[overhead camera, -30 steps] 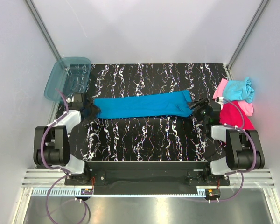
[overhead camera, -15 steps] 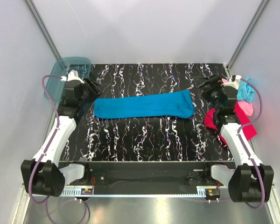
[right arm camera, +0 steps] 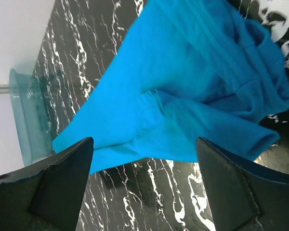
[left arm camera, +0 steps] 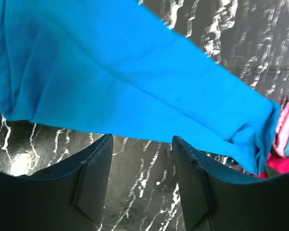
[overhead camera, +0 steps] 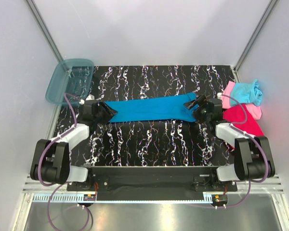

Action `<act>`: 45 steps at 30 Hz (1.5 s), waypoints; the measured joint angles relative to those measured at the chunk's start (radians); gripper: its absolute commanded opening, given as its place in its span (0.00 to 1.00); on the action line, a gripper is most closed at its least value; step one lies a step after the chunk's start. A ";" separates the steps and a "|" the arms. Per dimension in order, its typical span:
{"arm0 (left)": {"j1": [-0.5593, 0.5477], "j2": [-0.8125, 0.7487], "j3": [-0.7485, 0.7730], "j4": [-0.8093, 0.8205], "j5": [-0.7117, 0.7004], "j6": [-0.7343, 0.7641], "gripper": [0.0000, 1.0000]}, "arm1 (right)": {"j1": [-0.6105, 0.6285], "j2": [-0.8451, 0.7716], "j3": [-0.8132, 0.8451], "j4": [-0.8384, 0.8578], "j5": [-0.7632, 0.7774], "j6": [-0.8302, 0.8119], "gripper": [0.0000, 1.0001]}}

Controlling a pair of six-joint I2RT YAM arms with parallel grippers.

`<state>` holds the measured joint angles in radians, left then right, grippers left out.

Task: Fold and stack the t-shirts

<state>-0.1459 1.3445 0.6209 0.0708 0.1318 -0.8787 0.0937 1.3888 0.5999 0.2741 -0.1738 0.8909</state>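
Dropped back low, both arms, at ends of blue tee [overhead camera: 149, 108]. Left end effector [overhead camera: 107, 111] apart, right end effector [overhead camera: 197, 107] wide apart, both empty. Blue tee mid-frame, long strip, folding unfinished; magenta tee [overhead camera: 243, 122], pink tee [overhead camera: 228, 92], aqua tee [overhead camera: 248, 91] heaped right, seemingly unfolded.

This is a robotics lab test cell. Plain white panel walls [overhead camera: 149, 29] framed by aluminium posts [overhead camera: 43, 30] box in a black marbled table [overhead camera: 149, 144]. The left arm [overhead camera: 58, 154] and right arm [overhead camera: 248, 156] are bolted to a slotted metal rail [overhead camera: 274, 185], and purple cables [overhead camera: 49, 204] loop below.
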 measured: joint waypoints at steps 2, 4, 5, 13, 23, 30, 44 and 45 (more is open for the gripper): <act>-0.002 0.022 -0.009 0.039 0.000 -0.013 0.56 | 0.013 0.033 -0.001 0.023 -0.002 0.002 0.93; -0.002 0.037 -0.008 0.089 0.000 -0.021 0.56 | 0.019 0.055 -0.001 0.047 -0.003 0.003 0.93; -0.002 0.043 -0.008 0.108 0.000 -0.024 0.56 | 0.021 0.065 -0.001 0.057 -0.003 0.003 0.93; -0.003 0.092 -0.006 0.172 -0.002 -0.040 0.55 | 0.022 0.129 -0.002 0.111 0.000 0.012 0.93; -0.003 0.135 0.026 0.098 -0.043 -0.042 0.56 | 0.022 0.141 -0.022 0.117 0.022 0.064 0.95; -0.009 0.177 0.107 0.048 -0.034 -0.041 0.55 | 0.022 -0.024 0.027 -0.042 0.026 0.024 0.95; -0.027 -0.101 0.246 -0.174 -0.033 0.017 0.58 | 0.022 -0.406 0.114 -0.248 0.107 -0.057 1.00; -0.030 -0.138 0.216 -0.171 -0.047 0.011 0.58 | 0.022 -0.435 0.089 -0.262 0.124 -0.060 1.00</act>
<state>-0.1761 1.2064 0.8364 -0.1001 0.0845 -0.8680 0.1154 0.9543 0.6891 0.0124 -0.0494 0.8307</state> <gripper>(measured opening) 0.577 0.987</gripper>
